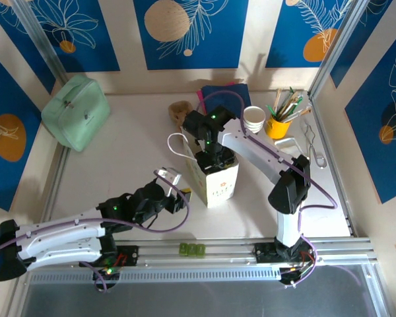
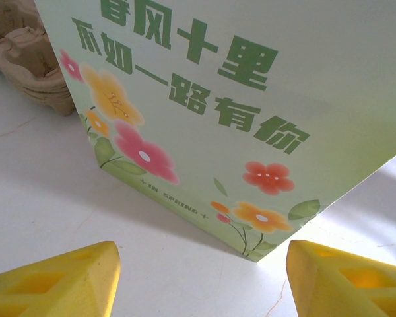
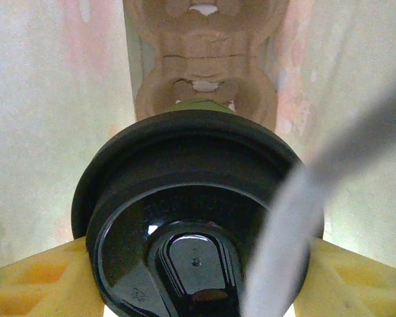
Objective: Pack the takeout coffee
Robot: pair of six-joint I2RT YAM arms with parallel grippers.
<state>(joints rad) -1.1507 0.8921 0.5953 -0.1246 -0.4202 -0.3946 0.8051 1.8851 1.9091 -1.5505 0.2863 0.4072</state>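
Note:
My right gripper [image 1: 211,157] reaches down into the open top of the pale green flowered paper bag [image 1: 216,179]. In the right wrist view the right gripper [image 3: 198,281] is shut on the takeout coffee [image 3: 191,198]. Its glossy black lid faces the camera and hides the cup body beneath. A yellow fingertip [image 3: 39,281] presses on each side of the lid. Below it, on the bag's floor, lies a brown cardboard cup carrier [image 3: 204,66]. My left gripper [image 1: 170,179] stands open beside the bag's left face. The left gripper [image 2: 201,284] holds nothing and sits near the bag's bottom corner [image 2: 251,254].
A stack of white paper cups [image 1: 254,117] and a yellow pot of utensils [image 1: 278,125] stand at the back right, with metal tongs [image 1: 315,146] beside them. A mint pouch [image 1: 74,111] lies back left. Spare brown carriers [image 2: 23,56] sit behind the bag. A blurred white handle cord [image 3: 294,231] crosses in front of the lid.

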